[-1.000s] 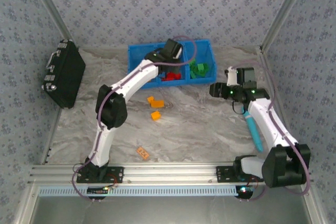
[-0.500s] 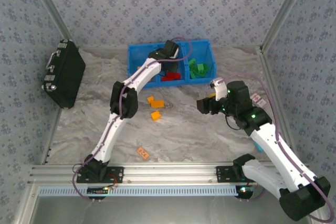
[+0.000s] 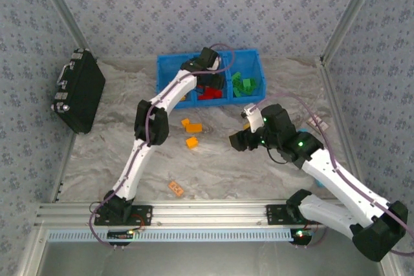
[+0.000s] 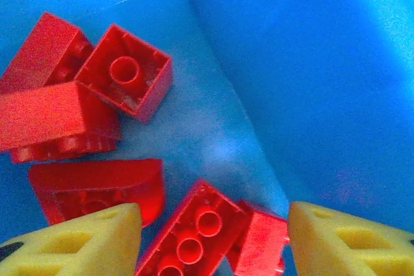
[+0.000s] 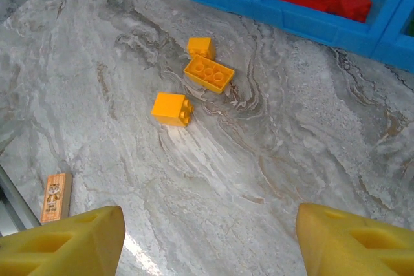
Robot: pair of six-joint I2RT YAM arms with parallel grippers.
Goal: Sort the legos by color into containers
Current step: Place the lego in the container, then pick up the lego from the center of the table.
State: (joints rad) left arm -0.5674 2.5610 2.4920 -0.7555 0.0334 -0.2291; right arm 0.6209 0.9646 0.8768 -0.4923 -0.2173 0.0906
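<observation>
Left wrist: left gripper (image 4: 213,240) fingers (image 4: 84,244) spread, clasping nothing; red legos (image 4: 126,72) lie loose under them.
Right wrist: right gripper (image 5: 210,244) fingers (image 5: 71,237) wide apart, empty, above bare table (image 5: 291,147).
Change: right gripper has swung from the table's right side toward the middle; left gripper stays over the bin (image 3: 169,69), its elbow drawn in.
Middle compartment: several red legos heaped, some turned over with hollow undersides up.
Right compartment: green legos (image 3: 246,85).
Left compartment: a few orange legos (image 5: 208,72).
Table: three orange legos just before the bin, two touching, one slightly apart; tag (image 5: 56,196) flat, well apart from them.
</observation>
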